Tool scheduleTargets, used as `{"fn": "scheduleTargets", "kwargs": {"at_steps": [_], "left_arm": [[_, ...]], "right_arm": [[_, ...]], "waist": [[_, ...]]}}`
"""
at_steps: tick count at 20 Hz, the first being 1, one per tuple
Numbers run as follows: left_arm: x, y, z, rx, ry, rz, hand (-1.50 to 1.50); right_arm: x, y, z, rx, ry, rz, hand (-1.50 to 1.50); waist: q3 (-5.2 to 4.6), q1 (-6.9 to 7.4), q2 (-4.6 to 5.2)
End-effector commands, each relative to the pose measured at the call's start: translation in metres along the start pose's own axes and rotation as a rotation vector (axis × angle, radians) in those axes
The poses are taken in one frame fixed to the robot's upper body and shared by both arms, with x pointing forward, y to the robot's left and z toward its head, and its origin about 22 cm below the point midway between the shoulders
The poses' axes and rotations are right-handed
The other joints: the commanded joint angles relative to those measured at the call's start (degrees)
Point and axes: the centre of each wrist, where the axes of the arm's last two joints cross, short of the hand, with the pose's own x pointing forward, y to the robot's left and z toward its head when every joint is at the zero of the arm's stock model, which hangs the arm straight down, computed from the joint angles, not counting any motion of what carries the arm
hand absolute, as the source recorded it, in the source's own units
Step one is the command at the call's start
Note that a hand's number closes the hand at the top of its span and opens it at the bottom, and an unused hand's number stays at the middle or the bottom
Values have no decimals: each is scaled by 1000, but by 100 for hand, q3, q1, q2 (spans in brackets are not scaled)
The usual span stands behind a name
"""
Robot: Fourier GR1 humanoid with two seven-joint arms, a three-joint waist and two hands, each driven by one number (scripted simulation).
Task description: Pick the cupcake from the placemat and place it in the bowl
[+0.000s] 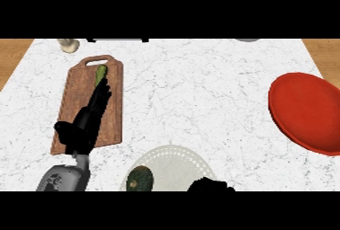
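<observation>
No cupcake shows. A brown wooden cutting board [113, 112] lies at the left of the counter, and a small green vegetable [101, 73] rests near its handle end. My left hand [90, 119] stretches along the board with straight fingers; its fingertips [103, 90] reach the vegetable's near end. A white perforated placemat [176, 161] sits at the lower middle, with a dark green round item [140, 179] at its left rim. Only a black lump of my right hand [211, 185] shows at the lower edge, over the placemat's right part.
A large red bowl [306, 112] lies at the right edge. A small beige object [68, 45] stands at the far left. A dark item [119, 40] and a grey item [248, 40] sit on the far edge. White marble spreads between board and bowl.
</observation>
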Motion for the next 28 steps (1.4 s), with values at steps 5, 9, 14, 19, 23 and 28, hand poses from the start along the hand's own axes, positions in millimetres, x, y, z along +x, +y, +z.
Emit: {"fn": "scheduleTargets", "kwargs": {"at_steps": [5,9,14,19,23,28], "left_arm": [[3,8,-9,23,-2,11,0],[-1,14,4,27,10,6,0],[-15,13,0,32,-1,-4,0],[0,-2,9,27,3,3,0],[-9,0,0,8,15,10,0],[3,3,3,0,12,11,0]], "right_arm": [[31,-105,27,-60,-264,101,150],[66,-147,21,-103,-226,165,150],[85,-174,3,-181,-178,208,150],[98,-194,-17,-248,-118,185,150],[92,-222,-52,-294,-55,217,150],[59,-257,-77,-326,51,395,150]], "waist": [[-13,-141,1],[-23,-108,-13],[-24,-93,14],[-20,-41,-5],[-21,-1,17],[-20,17,16]]}}
